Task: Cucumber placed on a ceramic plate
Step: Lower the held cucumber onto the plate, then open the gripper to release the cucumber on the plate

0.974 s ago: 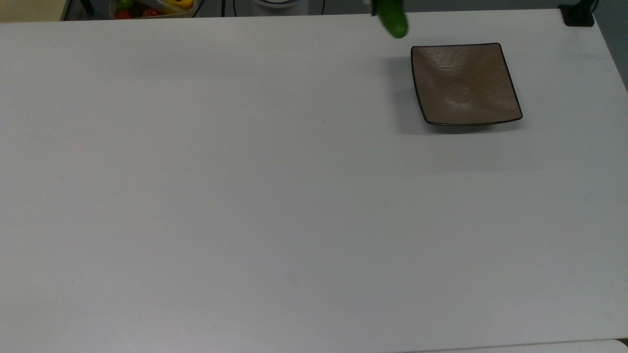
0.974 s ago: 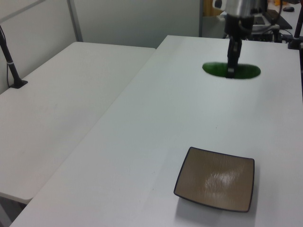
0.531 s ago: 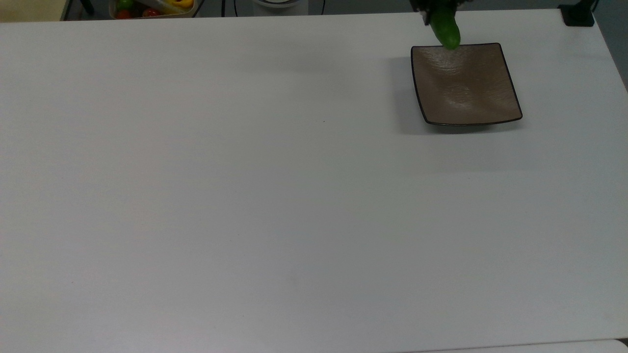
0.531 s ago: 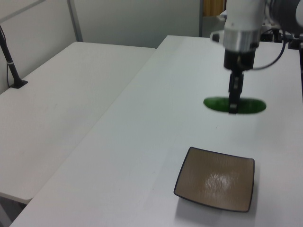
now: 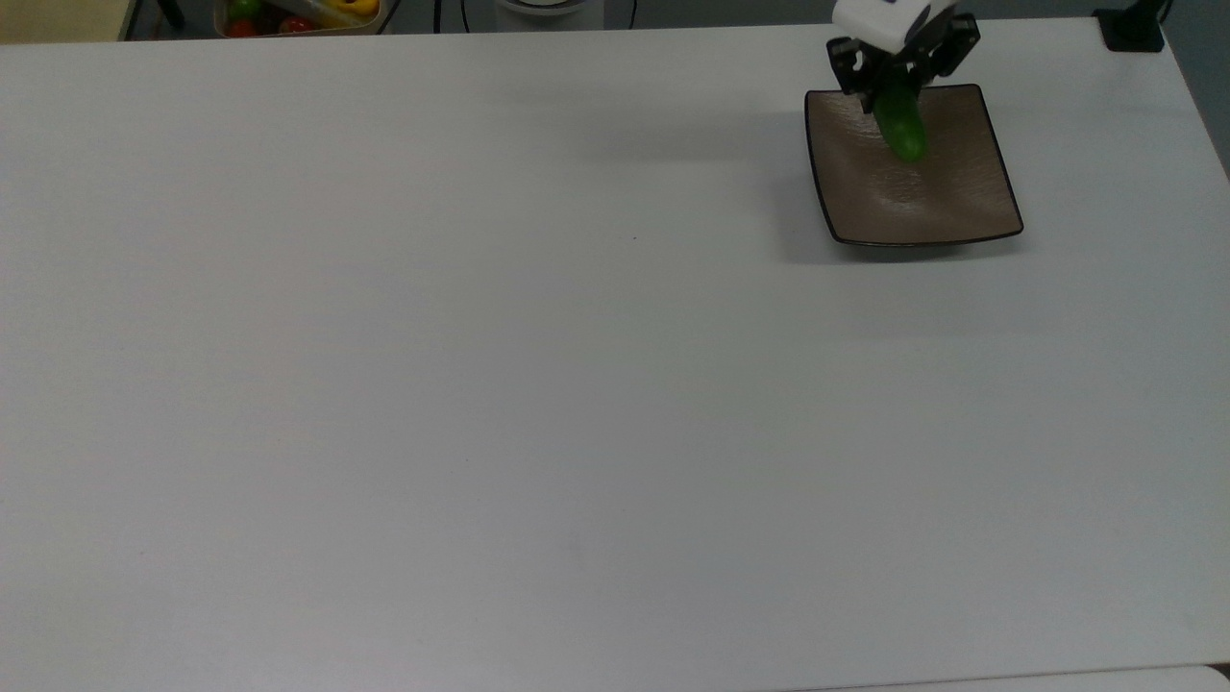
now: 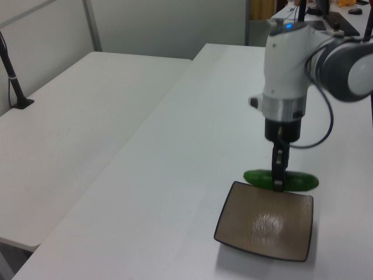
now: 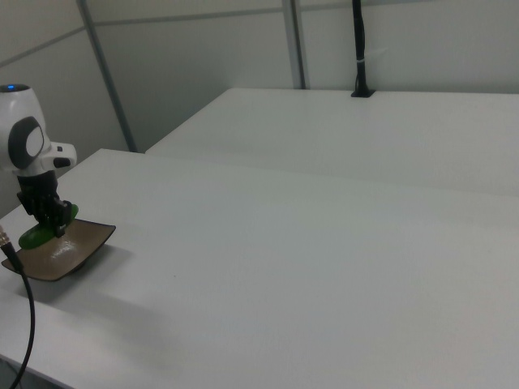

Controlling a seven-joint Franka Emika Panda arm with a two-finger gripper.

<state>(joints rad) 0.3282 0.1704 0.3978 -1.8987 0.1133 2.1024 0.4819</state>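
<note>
The cucumber (image 5: 902, 128) hangs level over the far edge of the ceramic plate (image 5: 947, 202) — clamped at mid-length by the end effector (image 5: 892, 88), its fingers (image 6: 278, 169) pointing straight down — with the plate near the top view's upper right corner of the white tabletop (image 5: 480, 384)

Place: a robotics lab or test room, office-like.
Tables: a wide bare white table (image 5: 480, 384), with a second white table (image 6: 76, 116) just beside it on the left view's left.
Walls: plain pale partition panels (image 7: 203, 73) with metal posts.
Robot: a white arm (image 6: 291, 76) with a cable stands over the table.
Mounts: black poles (image 7: 358, 49) clamped to table edges.
Far edge: a tray of toy vegetables (image 5: 298, 14) at the top view's upper left.
</note>
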